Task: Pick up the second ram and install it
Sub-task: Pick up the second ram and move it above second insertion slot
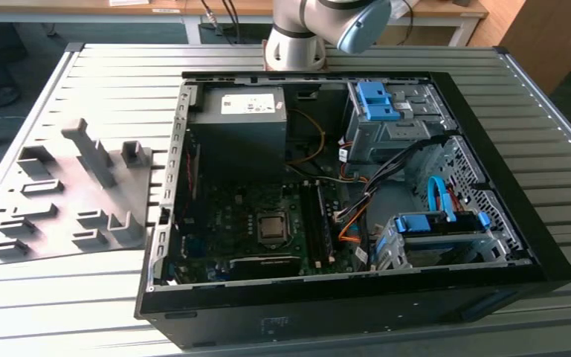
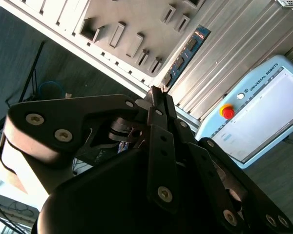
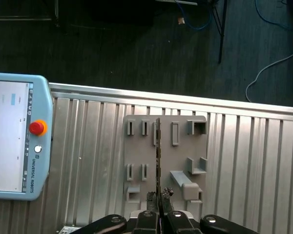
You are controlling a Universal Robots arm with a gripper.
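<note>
First wrist view: hand point(image 3: 158, 196) clenched on second ram point(image 3: 158, 151), board jutting straight out ahead of hand.

I see a ribbed satin metal table point(image 3: 254, 161), a matt grey plastic holder plate point(image 3: 172, 157), a matt black hand point(image 3: 159, 196), and a faintly glossy second ram point(image 2: 184, 52).

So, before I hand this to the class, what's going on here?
A robot arm's gripper is shut on the second ram, a thin memory stick. It holds the stick in the air above the grey holder tray on the ribbed metal table. The open computer case sits beside the tray, and the stick is not yet installed in it.
</note>
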